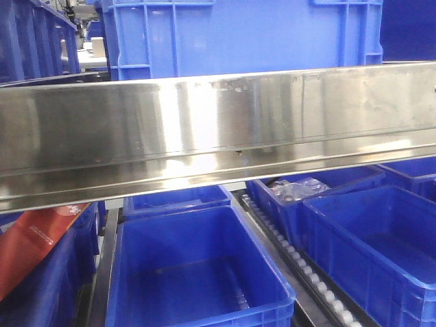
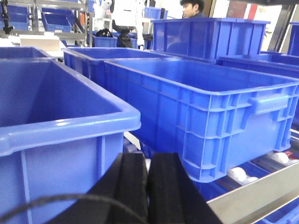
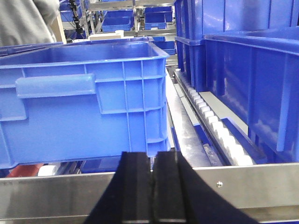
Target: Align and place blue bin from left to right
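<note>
A steel rail runs across the front view and serves as the landmark. Behind and above the rail stands the blue bin, upright, its ribbed wall and thick rim facing the camera. Below the rail, on the lower level, sit several more crates: an open one just under the rail's middle, and another to its right, with a roller track between them. A red package leans under the rail's left end.

In the left wrist view the left gripper hangs just before the rail, its two black fingers pressed together with nothing between them. Beyond it the bin rests on white rollers, with a nearer crate on the left of it.

In the right wrist view the right gripper sits over the rail, its fingers likewise closed on nothing. The bin stands just behind the rail, handle lip facing the camera. Right of it run rollers and taller crates.
</note>
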